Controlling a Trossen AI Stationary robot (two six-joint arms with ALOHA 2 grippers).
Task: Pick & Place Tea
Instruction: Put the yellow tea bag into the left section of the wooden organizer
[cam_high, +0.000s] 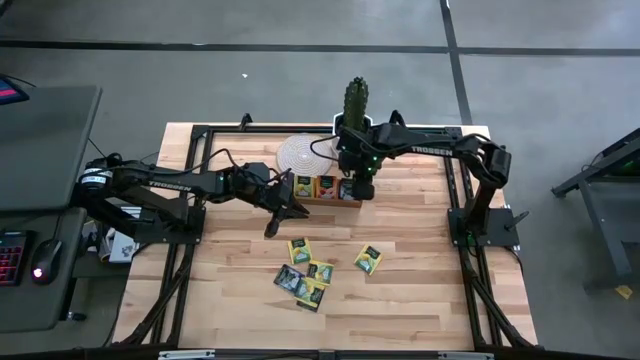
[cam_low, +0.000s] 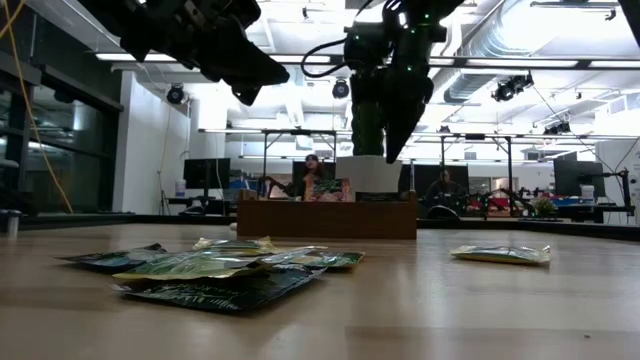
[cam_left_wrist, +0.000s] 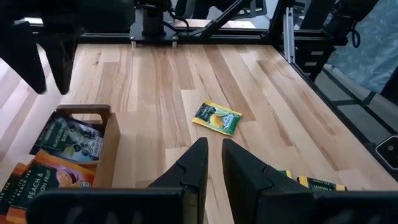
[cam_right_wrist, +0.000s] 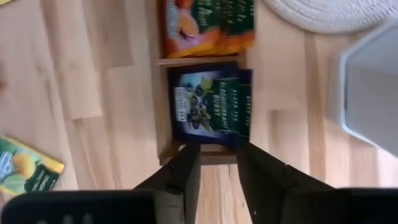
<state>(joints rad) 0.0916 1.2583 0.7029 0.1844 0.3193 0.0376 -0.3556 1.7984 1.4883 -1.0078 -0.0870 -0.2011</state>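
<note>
A brown wooden tray (cam_high: 322, 189) stands at the table's far middle with tea packets in its compartments. My right gripper (cam_right_wrist: 217, 150) hangs open, pointing down, just above the right-hand compartment, where a dark blue-black packet (cam_right_wrist: 211, 106) lies beside an orange one (cam_right_wrist: 208, 25). Nothing sits between its fingers. My left gripper (cam_left_wrist: 214, 146) hovers left of the tray above bare wood, its fingers a narrow gap apart and empty. Several loose yellow, green and dark tea packets (cam_high: 305, 272) lie flat on the table nearer the front, one (cam_high: 368, 260) apart to the right.
A white woven round mat (cam_high: 305, 155) and a cactus in a white pot (cam_high: 357, 105) stand just behind the tray. Black frame rails (cam_high: 455, 200) run along the table's sides. Bare wood lies between the tray and the loose packets.
</note>
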